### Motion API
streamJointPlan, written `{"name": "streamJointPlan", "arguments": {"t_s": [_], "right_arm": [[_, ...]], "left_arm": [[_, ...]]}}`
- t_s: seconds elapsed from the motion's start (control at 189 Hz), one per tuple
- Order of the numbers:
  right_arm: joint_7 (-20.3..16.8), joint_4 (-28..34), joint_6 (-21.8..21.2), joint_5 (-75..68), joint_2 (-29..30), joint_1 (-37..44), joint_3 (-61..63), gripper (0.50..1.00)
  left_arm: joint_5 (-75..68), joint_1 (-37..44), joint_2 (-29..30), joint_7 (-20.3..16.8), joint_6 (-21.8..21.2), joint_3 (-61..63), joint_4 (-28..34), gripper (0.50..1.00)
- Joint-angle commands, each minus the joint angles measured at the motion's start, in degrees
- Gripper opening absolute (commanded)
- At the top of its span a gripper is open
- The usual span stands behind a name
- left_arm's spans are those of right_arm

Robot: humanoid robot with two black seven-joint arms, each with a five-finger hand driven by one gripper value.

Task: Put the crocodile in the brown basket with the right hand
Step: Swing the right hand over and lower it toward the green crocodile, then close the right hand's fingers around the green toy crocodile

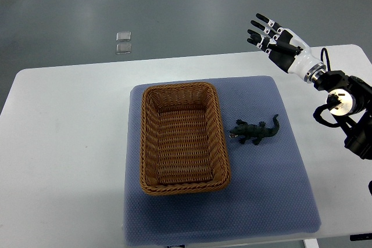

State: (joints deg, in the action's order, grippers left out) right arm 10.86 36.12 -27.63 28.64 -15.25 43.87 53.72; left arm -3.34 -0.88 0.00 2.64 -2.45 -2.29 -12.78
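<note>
Dark green, ridged along the back and curl-tailed, the crocodile [254,130] is seen lying on the blue mat [273,190], just beside the right wall of the brown basket [180,88], head towards it. The right hand [279,42] is held beyond the mat's far right corner, fingers spread and empty, well apart from the toy. Nothing is judged done: approach, grasp, lift and release are all left.

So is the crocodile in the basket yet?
Out. The crocodile lies on the blue mat, just right of the empty basket.
</note>
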Motion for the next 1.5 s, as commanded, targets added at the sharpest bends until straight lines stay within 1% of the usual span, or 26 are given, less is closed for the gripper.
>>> {"name": "streamJointPlan", "arguments": {"t_s": [0.0,0.074,0.169,0.233,0.275,0.323,0.429,0.461,0.519,0.582,0.683,0.979,1.08,1.218,1.493], "right_arm": [[-0.13,2.47,-0.32,9.24,-3.82,2.62,-3.09,0.928],[-0.22,4.31,-1.29,16.36,-6.90,5.70,-6.87,0.928],[-0.57,8.09,-3.57,25.15,-10.94,10.19,-13.73,0.928],[-1.45,12.13,-5.42,30.60,-14.28,13.78,-18.99,0.930],[-1.89,13.89,-6.39,32.80,-15.42,15.11,-21.46,0.930],[-2.51,17.23,-7.26,36.57,-17.18,17.56,-25.67,0.928],[-3.12,23.73,-7.37,43.25,-20.61,21.43,-33.14,0.928],[-3.12,24.71,-7.37,44.14,-21.23,22.14,-34.47,0.928],[-4.35,27.43,-7.37,44.93,-22.54,23.90,-37.63,0.928],[-5.32,30.68,-7.37,44.93,-24.12,24.51,-39.13,0.930],[-5.50,34.55,-7.37,44.84,-25.53,24.34,-39.48,0.928],[-5.50,35.08,-7.37,45.37,-25.44,17.92,-39.30,0.928],[-5.58,35.08,-4.89,45.37,-25.18,15.64,-39.22,0.928],[-5.58,34.81,-3.93,45.19,-25.00,13.44,-38.51,0.928],[-5.41,34.46,0.91,44.40,-23.16,10.80,-38.34,0.926]], "left_arm": [[0.00,0.00,0.00,0.00,0.07,0.00,-0.05,1.000],[0.00,0.00,0.00,0.00,0.07,-0.08,-0.05,1.000],[-0.18,0.00,0.00,0.00,0.07,-0.08,-0.05,1.000],[-0.26,0.00,0.00,0.00,0.07,-0.08,-0.05,1.000],[-0.26,0.00,0.00,0.00,0.16,-0.08,-0.14,1.000],[-0.35,0.00,0.00,0.00,0.16,-0.08,-0.14,1.000],[-0.35,0.00,0.00,0.00,0.16,-0.08,-0.23,1.000],[-0.35,0.00,0.00,0.00,0.16,-0.08,-0.23,1.000],[-0.35,0.00,0.00,0.00,0.16,-0.08,-0.23,1.000],[-0.35,0.00,0.00,0.00,0.16,-0.08,-0.23,1.000],[-0.35,0.00,0.00,0.00,0.16,0.00,-0.23,1.000],[-0.44,-0.09,0.00,0.09,0.25,0.00,-0.23,1.000],[-0.35,-0.09,0.00,0.09,0.25,0.00,-0.23,1.000],[-0.35,-0.09,0.00,0.09,0.25,-0.08,-0.23,1.000],[-0.35,-0.09,0.00,0.09,0.25,-0.08,-0.23,1.000]]}}
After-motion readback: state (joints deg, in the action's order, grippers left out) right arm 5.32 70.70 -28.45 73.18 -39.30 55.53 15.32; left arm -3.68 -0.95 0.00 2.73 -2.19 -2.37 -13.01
